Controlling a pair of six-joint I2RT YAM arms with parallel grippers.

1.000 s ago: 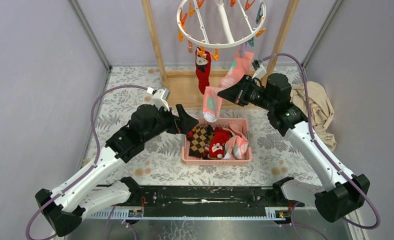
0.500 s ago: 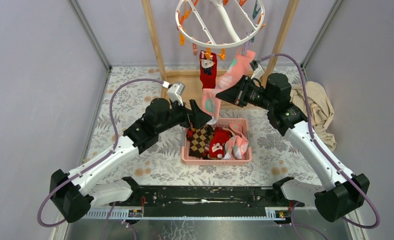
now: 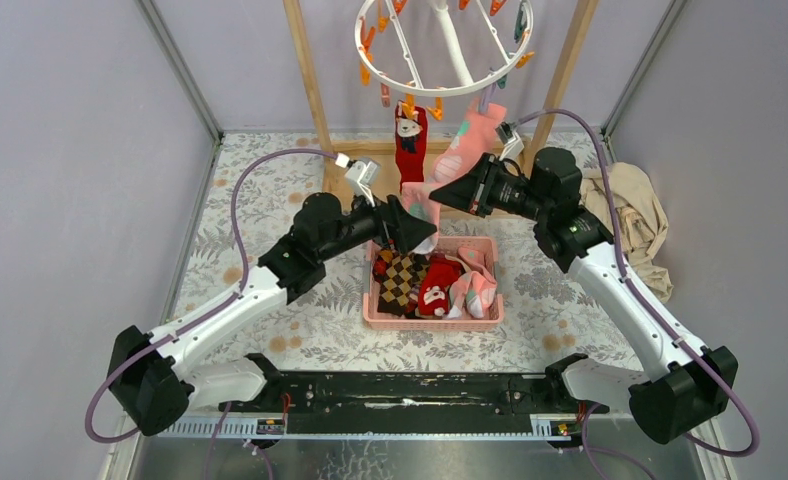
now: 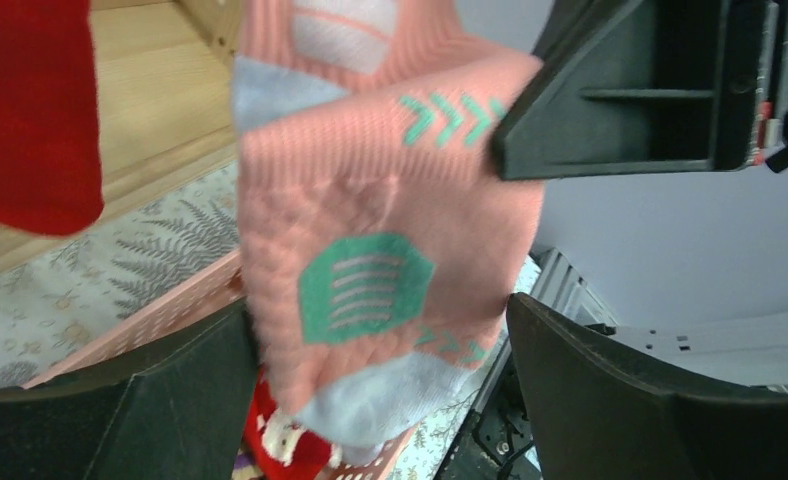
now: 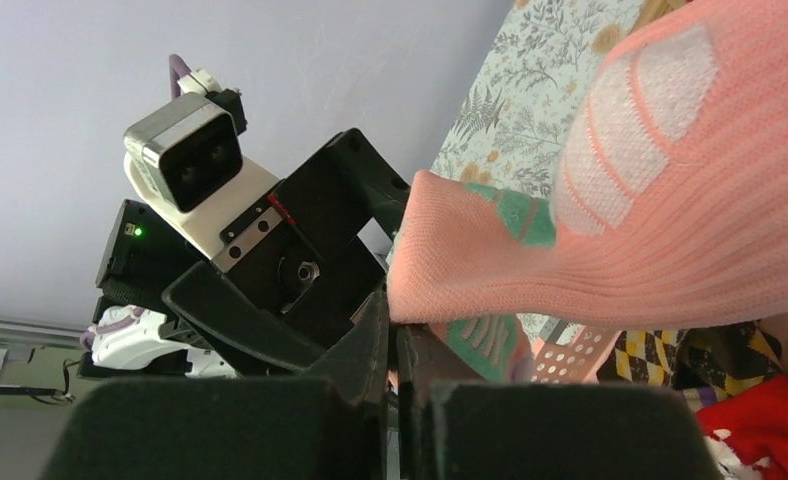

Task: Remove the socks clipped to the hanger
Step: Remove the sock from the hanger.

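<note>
Pink sock (image 4: pixel 370 270) hangs between spread left fingers (image 4: pixel 120 420), plain only wrist-side; right fingers (image 5: pixel 355 390) clamp its edge.

The right gripper (image 3: pixel 436 196) is pinching a pink sock (image 3: pixel 467 150) hanging from the hanger (image 3: pixel 440 91); the left gripper (image 3: pixel 420 222) is gaping at its lower end, above a pink basket (image 3: pixel 435 319).

Legible text, brands, numbers: none in any view. Pink sock (image 4: pixel 370 190): teal chevrons and a striped hexagon patch; graphic marks only, no lettering.
</note>
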